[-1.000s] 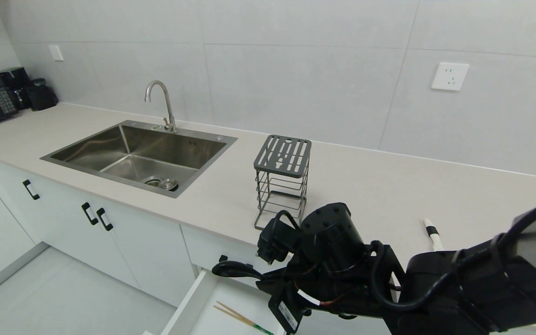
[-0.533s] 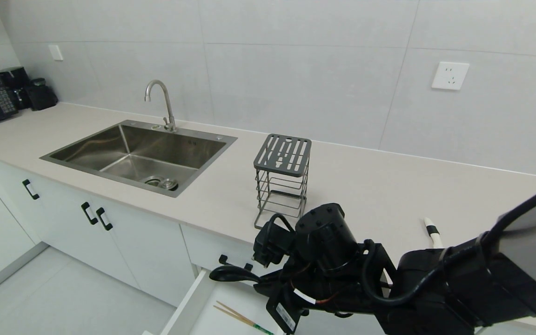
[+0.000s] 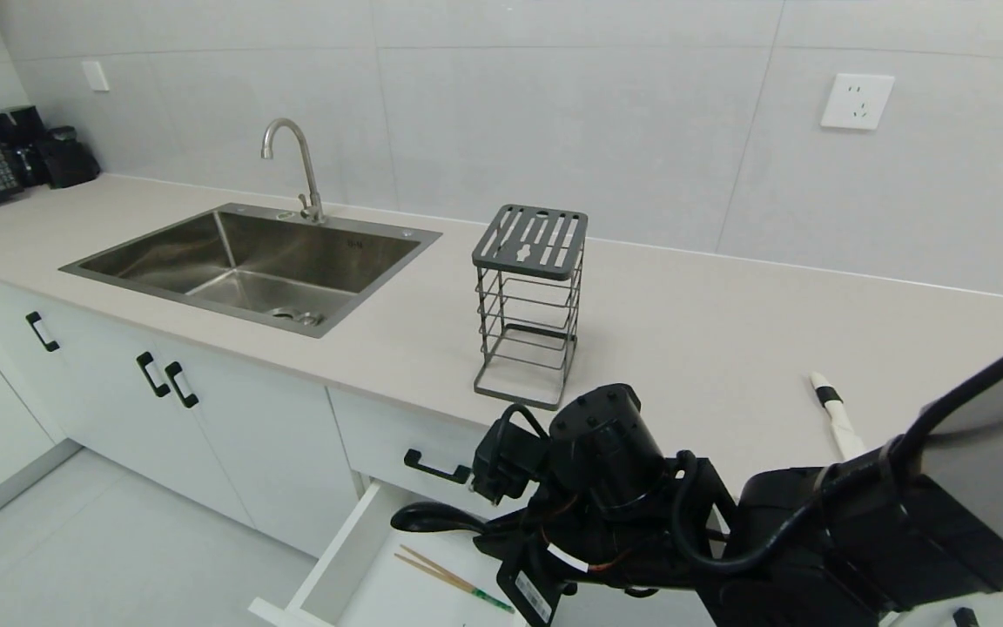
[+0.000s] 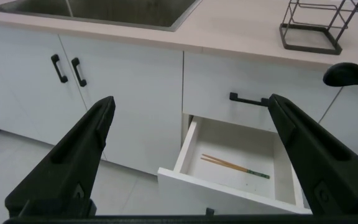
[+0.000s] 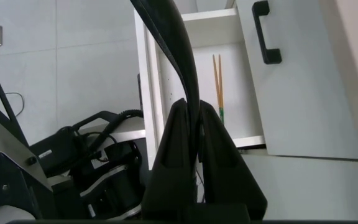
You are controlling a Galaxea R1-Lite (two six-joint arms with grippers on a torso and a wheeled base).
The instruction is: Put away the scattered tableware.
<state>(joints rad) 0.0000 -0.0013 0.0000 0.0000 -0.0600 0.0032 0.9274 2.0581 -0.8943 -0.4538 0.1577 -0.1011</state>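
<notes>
Your counter [image 3: 728, 331] has the drawer [image 4: 182, 152] open under its front edge. The right gripper [image 5: 191, 124] hangs above the drawer, jaws clamped on the black spoon [image 3: 432, 516], and the left gripper [image 4: 191, 102] sits off that edge, jaws spread wide and empty. The risk I see is the spoon's bowl reaching toward the drawer's side wall, so a release from here could tip it over the rim or drop it onto the chopsticks [image 4: 234, 167]. The right wrist view gives you the grip, which the arm covers in the head view, while the head view adds a white-handled utensil [image 3: 834, 414] near the counter's front edge.
</notes>
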